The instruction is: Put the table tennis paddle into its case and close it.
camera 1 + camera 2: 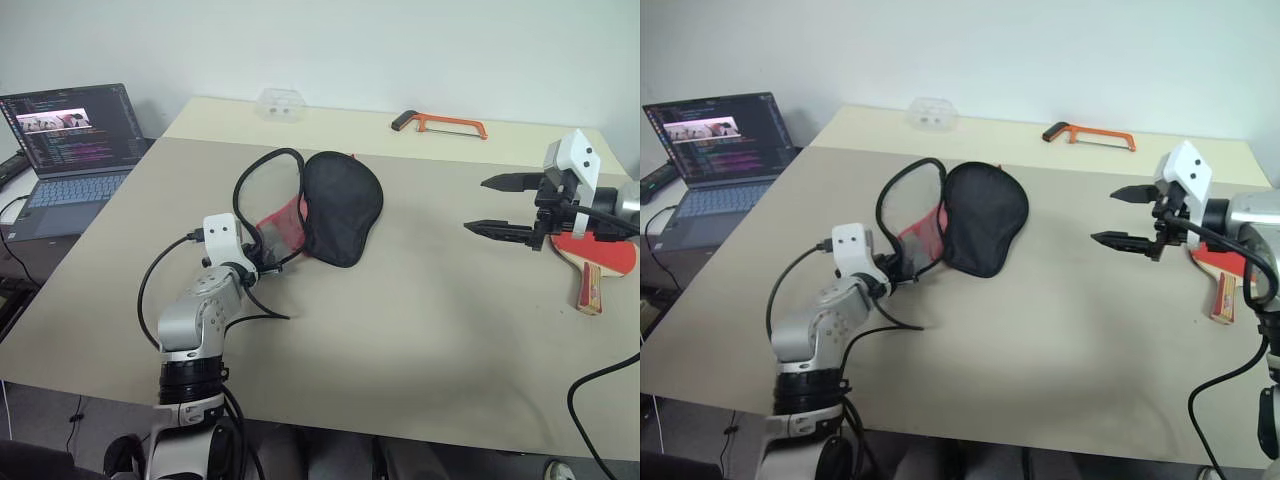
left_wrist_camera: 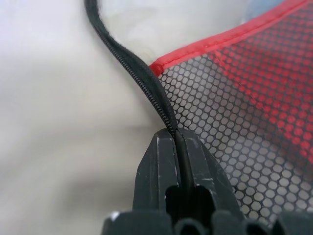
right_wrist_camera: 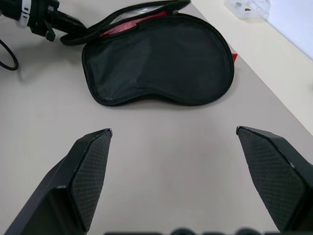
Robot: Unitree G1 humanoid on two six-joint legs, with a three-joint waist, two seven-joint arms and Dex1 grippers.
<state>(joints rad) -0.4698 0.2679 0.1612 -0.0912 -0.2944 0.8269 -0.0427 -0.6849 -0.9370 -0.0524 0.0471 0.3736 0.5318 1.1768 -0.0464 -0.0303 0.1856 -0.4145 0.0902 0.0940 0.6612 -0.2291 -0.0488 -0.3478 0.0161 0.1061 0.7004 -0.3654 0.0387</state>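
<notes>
The case (image 1: 342, 205) lies open at the table's middle left, its black half flat on the tabletop. The red mesh half (image 1: 283, 225) is lifted off it, with the black zip edge looping upward. My left gripper (image 1: 271, 262) is shut on that zip edge (image 2: 146, 88), beside the mesh. At the far right lies the table tennis paddle (image 1: 608, 256), red face up, its wooden handle (image 1: 590, 288) pointing toward the near edge. My right gripper (image 1: 476, 205) hovers open just left of the paddle, holding nothing and facing the case (image 3: 156, 61).
An open laptop (image 1: 75, 150) sits off the table's left side. At the far edge lie an orange hacksaw (image 1: 450, 124) and a clear plastic box (image 1: 280, 103). A black cable (image 1: 265, 310) trails from my left wrist onto the table.
</notes>
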